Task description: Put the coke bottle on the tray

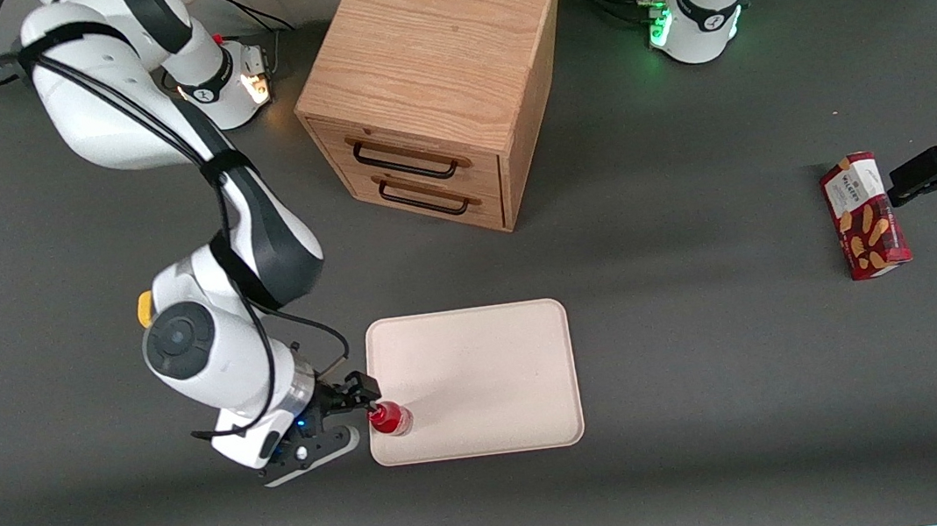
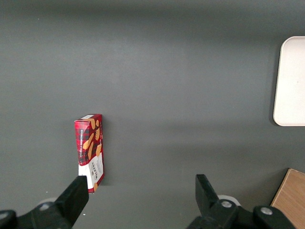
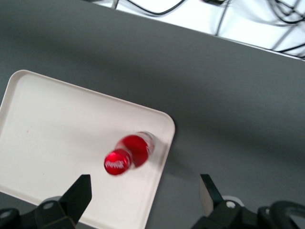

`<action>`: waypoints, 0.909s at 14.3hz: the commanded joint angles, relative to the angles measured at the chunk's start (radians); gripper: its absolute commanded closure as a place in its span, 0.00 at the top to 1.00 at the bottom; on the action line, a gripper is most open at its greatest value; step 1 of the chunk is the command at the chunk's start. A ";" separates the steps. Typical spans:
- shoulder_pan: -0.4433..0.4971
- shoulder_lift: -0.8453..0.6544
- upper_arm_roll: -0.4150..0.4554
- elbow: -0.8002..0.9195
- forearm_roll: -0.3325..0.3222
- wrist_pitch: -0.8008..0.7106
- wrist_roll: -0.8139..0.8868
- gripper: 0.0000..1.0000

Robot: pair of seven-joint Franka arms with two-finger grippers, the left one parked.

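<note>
And there we saw it: the coke bottle stood upright on the tray, in the corner nearest the front camera at the working arm's end. The gripper hung just beside the bottle, above the tray's edge, its fingers spread wide and holding nothing. From the wrist we looked down on the red cap, and the bottle seemed to lean a touch, though that may only have been the angle. The biscuit box lay toward the parked arm's end, and the wooden drawer cabinet sat farther from the camera than the tray.
</note>
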 commanded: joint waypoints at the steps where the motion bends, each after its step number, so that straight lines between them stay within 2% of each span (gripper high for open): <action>1: -0.010 -0.262 -0.092 -0.291 0.103 0.000 0.022 1.00; 2: -0.007 -0.348 -0.132 -0.377 0.140 -0.003 0.019 1.00; 5: -0.007 -0.595 -0.200 -0.621 0.145 -0.023 0.028 1.00; 7: -0.007 -0.727 -0.243 -0.720 0.145 -0.102 0.046 1.00; 10: -0.008 -0.834 -0.303 -0.726 0.127 -0.297 0.046 1.00; 13: -0.008 -0.871 -0.334 -0.700 0.055 -0.351 0.049 1.00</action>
